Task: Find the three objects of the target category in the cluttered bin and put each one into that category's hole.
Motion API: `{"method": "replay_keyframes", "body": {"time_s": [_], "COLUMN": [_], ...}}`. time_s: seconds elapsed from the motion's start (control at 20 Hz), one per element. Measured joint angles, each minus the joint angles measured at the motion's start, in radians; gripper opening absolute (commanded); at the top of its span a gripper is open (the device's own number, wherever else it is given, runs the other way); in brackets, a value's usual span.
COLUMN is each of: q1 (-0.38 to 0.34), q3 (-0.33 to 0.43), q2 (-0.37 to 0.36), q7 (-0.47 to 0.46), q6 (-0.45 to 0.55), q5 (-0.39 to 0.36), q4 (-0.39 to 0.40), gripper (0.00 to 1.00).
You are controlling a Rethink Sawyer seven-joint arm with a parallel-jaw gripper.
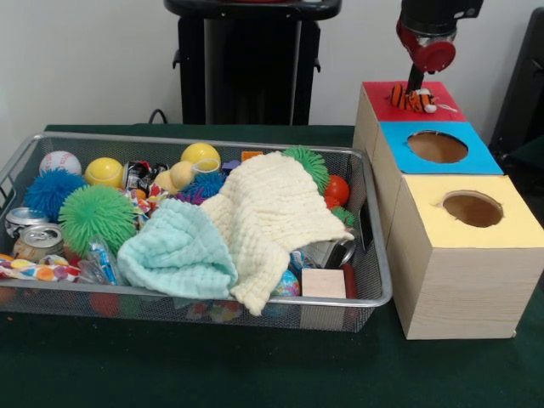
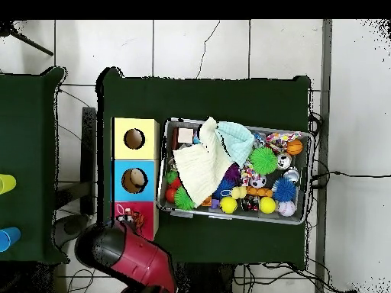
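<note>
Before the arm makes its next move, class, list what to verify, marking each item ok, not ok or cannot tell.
1. The gripper is over the red box: ok.
2. The striped toy has dropped inside: not ok, it sits on top.
3. Hold on the toy: cannot tell.
4. Holes of blue box and yellow box unblocked: ok.
5. All bin contents visible: not ok, cream cloth and mint cloth cover some.
</note>
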Motion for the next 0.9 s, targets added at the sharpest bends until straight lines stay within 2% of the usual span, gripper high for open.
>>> {"method": "replay_keyframes", "body": {"time_s": [0.35,0.55,0.6,0.8,0.9], "q1": [-0.081,-0.125,-0.156,-0.198,-0.216], "q3": [0.089,0.159,0.202,0.249,0.267], "q2": [-0.014,0.018,0.048,0.048,0.044], "q7": [0.0,0.0,0.0,0.0,0.0], "q6": [-0.079,-0.248,-0.396,-0.537,-0.577], "q5": [-0.004,-0.052,-0.103,-0.188,-0.228], "q4": [0.046,0.083,0.092,0.111,0.124], "gripper": [0.0,0.0,0.0,0.0,0.0]}}
